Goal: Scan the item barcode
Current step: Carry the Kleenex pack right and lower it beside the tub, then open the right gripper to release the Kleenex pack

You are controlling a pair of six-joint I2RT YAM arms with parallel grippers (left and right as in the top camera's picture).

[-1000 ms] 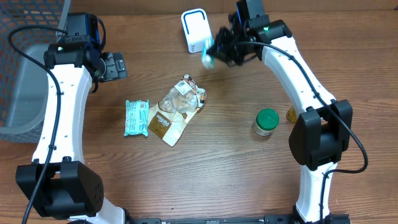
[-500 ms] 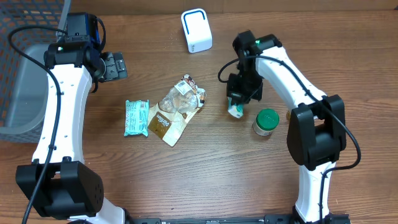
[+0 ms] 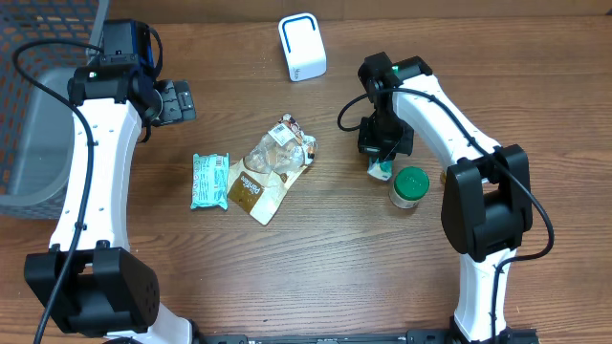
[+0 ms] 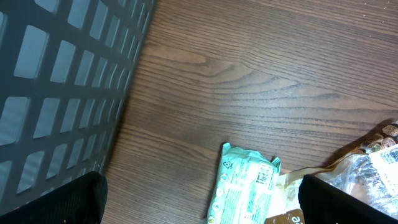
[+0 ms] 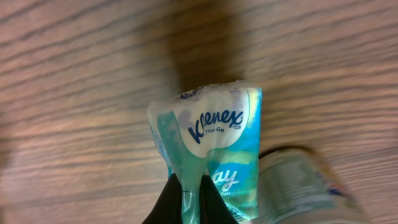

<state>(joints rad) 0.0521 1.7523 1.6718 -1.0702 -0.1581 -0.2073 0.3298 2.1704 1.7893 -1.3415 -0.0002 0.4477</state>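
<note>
My right gripper (image 3: 383, 151) is shut on a teal and white Kleenex tissue pack (image 3: 380, 170), low over the table just left of a green-lidded jar (image 3: 409, 186). In the right wrist view the fingers (image 5: 171, 200) pinch the pack's (image 5: 214, 130) crimped end, gripper (image 5: 191, 198) shut. The white barcode scanner (image 3: 301, 46) stands at the back centre, well apart from the pack. My left gripper (image 3: 178, 100) hangs open at the back left with nothing in it; its view shows the gripper (image 4: 199, 202) wide over bare wood.
A mint-green wipes pack (image 3: 209, 181) and a brown and clear snack bag (image 3: 273, 167) lie mid-table. A small yellow item (image 3: 448, 176) sits right of the jar (image 5: 298, 186). A grey mesh basket (image 3: 38, 115) fills the left edge, close to the left arm.
The right arm has carried the tissue pack from beside the scanner forward and down to the table next to the green-lidded jar. The left arm has not moved.
</note>
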